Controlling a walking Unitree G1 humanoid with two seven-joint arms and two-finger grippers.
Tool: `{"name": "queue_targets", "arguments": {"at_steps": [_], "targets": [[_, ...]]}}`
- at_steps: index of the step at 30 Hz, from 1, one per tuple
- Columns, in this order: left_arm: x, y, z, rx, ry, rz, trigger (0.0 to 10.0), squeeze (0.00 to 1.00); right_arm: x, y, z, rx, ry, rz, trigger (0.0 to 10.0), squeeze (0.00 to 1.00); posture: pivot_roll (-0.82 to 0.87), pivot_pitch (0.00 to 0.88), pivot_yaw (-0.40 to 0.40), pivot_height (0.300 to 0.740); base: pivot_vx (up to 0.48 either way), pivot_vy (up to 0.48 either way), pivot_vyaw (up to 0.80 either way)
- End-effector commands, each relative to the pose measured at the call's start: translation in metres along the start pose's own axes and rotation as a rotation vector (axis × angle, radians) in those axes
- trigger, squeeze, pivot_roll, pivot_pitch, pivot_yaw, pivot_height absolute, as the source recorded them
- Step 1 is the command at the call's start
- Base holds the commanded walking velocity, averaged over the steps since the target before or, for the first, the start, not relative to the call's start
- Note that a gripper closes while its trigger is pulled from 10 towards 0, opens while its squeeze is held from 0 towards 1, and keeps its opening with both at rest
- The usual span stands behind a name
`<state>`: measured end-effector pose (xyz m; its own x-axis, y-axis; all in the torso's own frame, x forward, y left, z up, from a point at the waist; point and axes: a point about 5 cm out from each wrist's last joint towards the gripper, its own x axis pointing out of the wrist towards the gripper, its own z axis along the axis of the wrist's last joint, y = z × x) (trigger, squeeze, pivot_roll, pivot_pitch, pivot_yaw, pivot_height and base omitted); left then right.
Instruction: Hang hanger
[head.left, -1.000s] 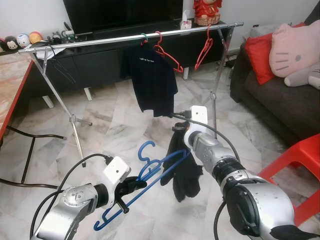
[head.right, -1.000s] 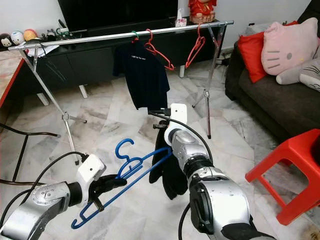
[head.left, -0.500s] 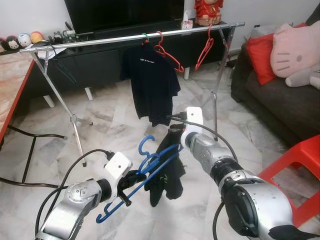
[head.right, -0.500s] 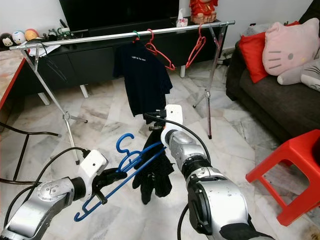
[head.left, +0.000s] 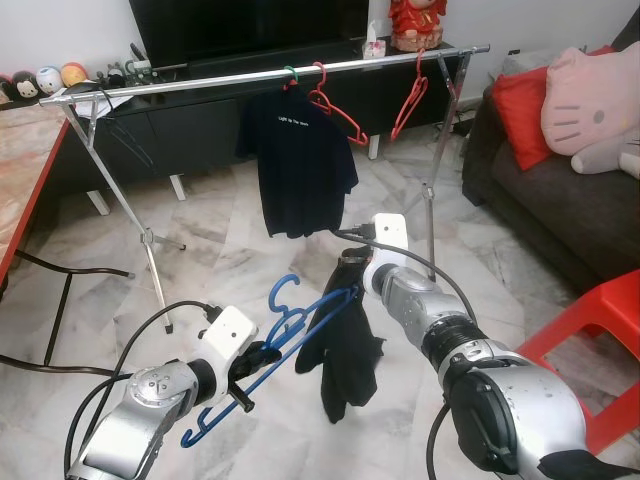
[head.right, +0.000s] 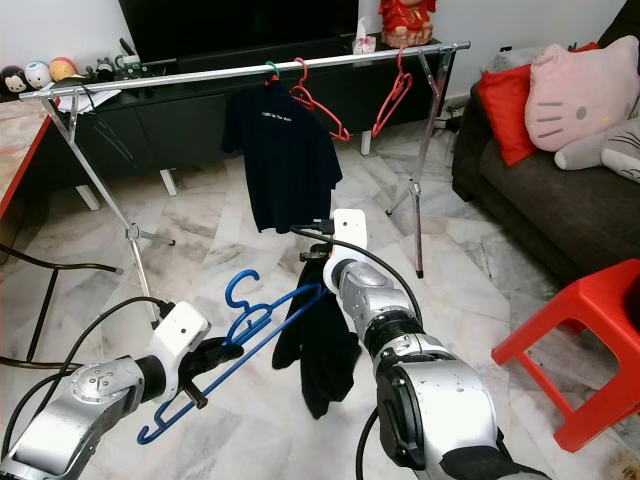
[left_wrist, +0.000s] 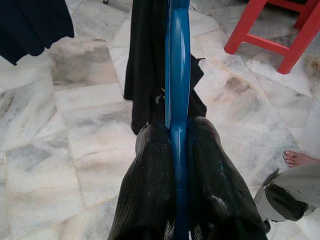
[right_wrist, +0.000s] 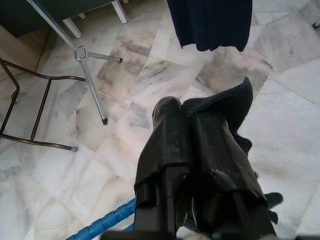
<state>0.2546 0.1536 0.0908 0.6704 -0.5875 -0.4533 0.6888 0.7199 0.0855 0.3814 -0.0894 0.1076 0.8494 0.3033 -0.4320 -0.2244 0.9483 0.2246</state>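
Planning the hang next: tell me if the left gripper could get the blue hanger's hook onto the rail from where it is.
Probably not yet. The left gripper holds the blue hanger low, well short of the rail, and the black garment is pinched by the right gripper.

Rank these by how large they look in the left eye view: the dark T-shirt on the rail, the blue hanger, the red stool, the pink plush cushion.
1. Blue hanger, longest, though nearest the camera.
2. Dark T-shirt.
3. Pink plush cushion and red stool: both cut off by the picture's edge, so unranked.
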Motion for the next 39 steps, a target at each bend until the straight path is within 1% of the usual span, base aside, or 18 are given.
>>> {"name": "queue_targets", "arguments": {"at_steps": [1, 4, 8, 37, 39], "targets": [[-0.0031, 0.0041, -0.0019, 0.005, 0.011, 0.029, 10.0, 0.00, 0.0002, 0.0037, 0.0120, -0.025, -0.038, 0.006, 10.0, 0.00, -0.07, 0.000, 0.030, 0.740, 0.000, 0.000, 0.00], [-0.0003, 0.0056, 0.0008, 0.007, -0.004, 0.053, 10.0, 0.00, 0.0003, 0.0045, 0.0119, -0.025, -0.038, 0.008, 10.0, 0.00, -0.08, 0.000, 0.031, 0.740, 0.000, 0.000, 0.00], [0.0046, 0.0121, 0.0056, 0.006, -0.033, 0.127, 10.0, 0.00, 0.0006, 0.0061, 0.0098, -0.023, -0.034, 0.013, 10.0, 0.00, -0.08, 0.000, 0.031, 0.740, 0.000, 0.000, 0.00], [0.0046, 0.0121, 0.0056, 0.006, -0.033, 0.127, 10.0, 0.00, 0.0006, 0.0061, 0.0098, -0.023, -0.034, 0.013, 10.0, 0.00, -0.08, 0.000, 0.031, 0.740, 0.000, 0.000, 0.00], [0.0053, 0.0134, 0.0059, 0.007, -0.037, 0.143, 10.0, 0.00, 0.0006, 0.0064, 0.0095, -0.023, -0.034, 0.014, 10.0, 0.00, -0.08, 0.000, 0.032, 0.740, 0.000, 0.000, 0.00]]}}
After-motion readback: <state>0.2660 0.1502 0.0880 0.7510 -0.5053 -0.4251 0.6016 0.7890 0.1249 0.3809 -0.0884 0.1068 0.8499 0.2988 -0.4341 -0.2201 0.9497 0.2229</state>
